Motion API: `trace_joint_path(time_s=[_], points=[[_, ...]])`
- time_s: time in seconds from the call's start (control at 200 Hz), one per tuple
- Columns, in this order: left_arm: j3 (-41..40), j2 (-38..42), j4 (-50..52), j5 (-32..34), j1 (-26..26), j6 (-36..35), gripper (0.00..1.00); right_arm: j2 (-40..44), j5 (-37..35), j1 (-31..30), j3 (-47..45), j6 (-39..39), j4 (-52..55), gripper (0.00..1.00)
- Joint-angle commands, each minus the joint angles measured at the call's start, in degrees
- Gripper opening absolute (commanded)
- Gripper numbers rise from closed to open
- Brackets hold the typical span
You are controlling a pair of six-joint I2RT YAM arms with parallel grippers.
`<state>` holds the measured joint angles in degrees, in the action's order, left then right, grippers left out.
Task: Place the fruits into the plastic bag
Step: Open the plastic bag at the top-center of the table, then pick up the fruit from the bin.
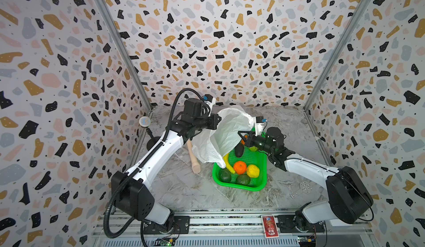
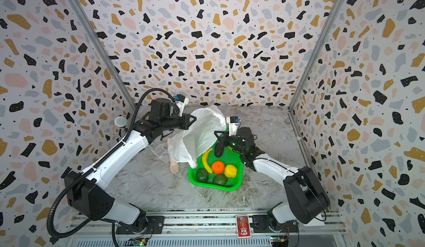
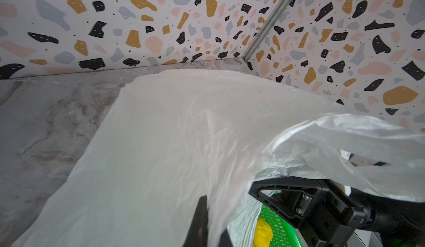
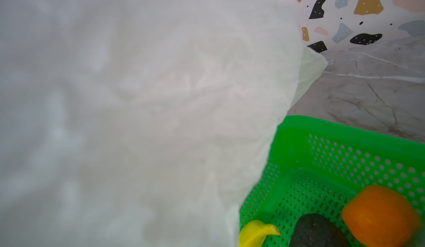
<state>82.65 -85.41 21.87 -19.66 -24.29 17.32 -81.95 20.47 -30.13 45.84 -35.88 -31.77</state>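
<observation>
The white plastic bag (image 1: 230,130) (image 2: 202,133) hangs lifted over the back left of the green basket (image 1: 230,185). My left gripper (image 1: 218,120) (image 3: 211,232) is shut on its upper edge, with film between the fingers. My right gripper (image 1: 240,134) (image 2: 216,134) meets the bag's right edge. Film (image 4: 138,96) hides its jaws and drapes over one finger (image 3: 255,187). In the basket lie a banana (image 1: 228,165), an orange (image 1: 239,167), a lemon (image 1: 253,171) and two green avocados (image 1: 225,175) (image 1: 243,179). A darker avocado (image 1: 239,150) (image 4: 317,229) sits under the right gripper beside another orange fruit (image 4: 379,213).
A beige wooden stick (image 1: 193,156) lies on the marble floor left of the bag. A round disc on a black stand (image 1: 145,121) stands by the left wall. Patterned walls close three sides. A red card (image 1: 269,226) sits on the front rail.
</observation>
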Motion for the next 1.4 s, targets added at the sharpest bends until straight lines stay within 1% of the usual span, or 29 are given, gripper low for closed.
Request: trace_joint_path(time_s=[0.0,0.07,0.145,0.2,0.245,0.275,0.335,0.375,0.42,0.501,0.651,0.716,0.796,0.861,0.951,1.036,1.066,1.126,1.281,1.392], points=[[4.5,0.5,5.4,7.5,1.0,-3.3,0.0,2.6,-1.7,3.1,4.0,3.6,10.0,0.0],[6.4,0.6,7.9,10.2,1.4,-4.0,0.0,2.7,0.3,6.4,4.5,3.1,12.8,0.0],[8.1,0.6,9.7,12.9,1.7,-4.0,0.0,2.7,1.6,9.4,4.0,2.1,13.5,0.0],[8.7,0.6,10.0,13.7,2.0,-3.6,0.0,2.6,1.8,10.9,3.7,1.6,13.7,0.0],[8.8,0.6,9.9,13.2,2.2,-3.4,0.0,2.6,2.1,11.6,3.6,1.6,13.8,0.03],[8.9,0.4,9.9,12.7,2.3,-3.3,0.0,2.6,2.3,11.8,3.7,1.7,14.1,0.09],[9.0,0.0,9.9,12.2,2.3,-2.7,0.0,2.8,2.6,11.9,4.1,2.4,15.1,0.29],[8.9,-0.3,9.9,12.0,2.3,-2.3,0.0,3.3,3.3,11.9,4.2,3.0,15.4,0.4],[8.8,-0.6,9.7,11.9,2.4,-1.9,0.0,4.5,3.5,11.9,3.9,3.7,16.2,0.48],[8.5,-0.9,9.2,11.6,2.5,-1.1,0.0,8.0,3.3,11.9,2.5,6.0,18.8,0.57],[8.0,-1.1,7.6,10.4,2.5,0.4,0.0,17.5,0.9,11.7,-2.0,9.7,25.7,0.59],[7.6,-1.4,6.7,10.3,2.5,0.9,0.0,21.5,0.5,10.6,-4.6,10.9,28.1,0.59],[7.3,-1.8,6.1,10.3,2.5,1.6,0.0,24.3,-1.2,6.7,-6.0,13.6,32.7,0.59],[7.2,-2.1,5.8,10.5,2.5,2.2,0.0,24.7,-3.4,1.7,-6.2,16.4,36.4,0.59],[7.5,-2.6,6.0,10.6,2.6,2.7,0.0,23.0,-6.5,-4.9,-5.4,20.4,40.9,0.63],[7.8,-2.8,6.1,11.0,2.6,2.8,0.0,19.8,-9.3,-8.7,-4.0,21.7,43.4,0.68],[7.8,-2.8,6.1,11.3,2.6,2.7,0.0,18.6,-9.5,-9.3,-3.6,22.0,43.7,0.72],[7.9,-2.7,6.2,11.7,2.6,2.5,0.0,15.9,-9.8,-10.5,-2.5,22.5,43.8,0.74],[8.0,-2.5,6.4,12.3,2.6,2.6,0.0,8.8,-11.6,-11.8,0.5,22.7,45.1,0.74],[7.7,-2.4,6.3,12.0,2.6,2.5,0.0,5.5,-13.5,-12.5,2.0,23.4,45.6,0.76]])
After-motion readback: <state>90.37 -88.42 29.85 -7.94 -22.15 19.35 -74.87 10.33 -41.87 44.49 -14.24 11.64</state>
